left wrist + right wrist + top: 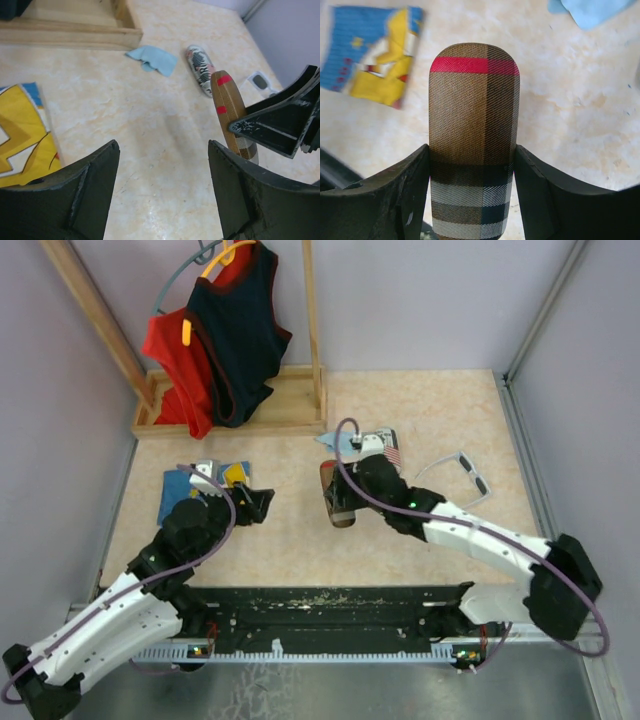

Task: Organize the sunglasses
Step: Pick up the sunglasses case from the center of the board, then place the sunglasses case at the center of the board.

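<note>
Tabletop (290, 535), right arm (480, 538) outstretched, fingers (395, 200) around plaid case (472, 130)

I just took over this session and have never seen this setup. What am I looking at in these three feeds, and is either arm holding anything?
Two robot arms share a table. The overhead view shows both; the other two look out from each wrist, past its own jaws. The right arm has its jaws closed on the plaid case. The left arm has open, empty jaws. Lying loose: white-framed sunglasses, a flag-print case, a blue cloth and a yellow-blue printed cloth.
</note>
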Motion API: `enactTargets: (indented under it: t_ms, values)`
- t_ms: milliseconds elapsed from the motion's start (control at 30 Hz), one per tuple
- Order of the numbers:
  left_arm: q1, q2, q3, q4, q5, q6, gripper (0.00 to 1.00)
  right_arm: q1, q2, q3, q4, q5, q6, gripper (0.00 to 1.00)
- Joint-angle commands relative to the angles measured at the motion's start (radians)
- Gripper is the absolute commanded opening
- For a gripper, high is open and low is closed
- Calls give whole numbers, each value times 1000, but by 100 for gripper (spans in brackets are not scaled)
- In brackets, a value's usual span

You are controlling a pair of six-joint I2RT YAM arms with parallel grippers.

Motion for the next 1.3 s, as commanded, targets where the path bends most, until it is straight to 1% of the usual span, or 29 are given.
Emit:
enactTargets:
  t_ms: [0, 133, 200, 300, 467, 567, 633, 667, 733, 800, 833, 867, 900, 1000, 1100, 1167, 1267]
  values:
    - [0, -33, 40, 135, 168, 80, 78, -49, -198, -91, 311, -288, -81, 0]
    - [1, -66, 41, 229, 317, 125, 80, -55, -295, -114, 400, -427, -126, 0]
    - [0, -86, 41, 276, 382, 139, 81, -55, -334, -130, 468, -500, -122, 0]
    - [0, -115, 35, 334, 457, 146, 82, -55, -372, -150, 561, -570, -95, 0]
    - [0, -133, 35, 372, 504, 134, 83, -55, -394, -164, 661, -635, -58, 0]
    - [0, -125, 39, 377, 509, 127, 84, -56, -391, -163, 682, -656, -47, 0]
    - [0, -118, 41, 375, 511, 126, 84, -55, -389, -159, 665, -640, -51, 0]
    - [0, -118, 40, 369, 503, 126, 84, -55, -388, -154, 629, -602, -57, 0]
    - [0, -113, 50, 325, 425, 119, 84, -54, -372, -109, 464, -453, -89, 0]
    - [0, -105, 66, 242, 309, 105, 84, -43, -338, -56, 244, -251, -105, 0]
    - [0, -94, 76, 202, 242, 102, 84, -32, -310, -37, 164, -137, -94, 0]
    - [0, -86, 84, 164, 204, 99, 84, -18, -284, -18, 86, -24, -75, 0]
    - [0, -78, 94, 133, 171, 97, 84, -4, -256, -3, 28, 99, -53, 0]
    - [0, -53, 123, 28, 80, 77, 84, 62, -150, 33, -90, 301, 28, 0]
    - [0, -35, 142, -59, -9, 47, 84, 114, -11, 70, -161, 384, 105, 0]
    - [0, -34, 150, -94, -41, 38, 85, 135, 74, 71, -155, 382, 145, 0]
    - [0, -45, 151, -117, -51, 36, 84, 163, 184, 79, -149, 385, 189, 4]
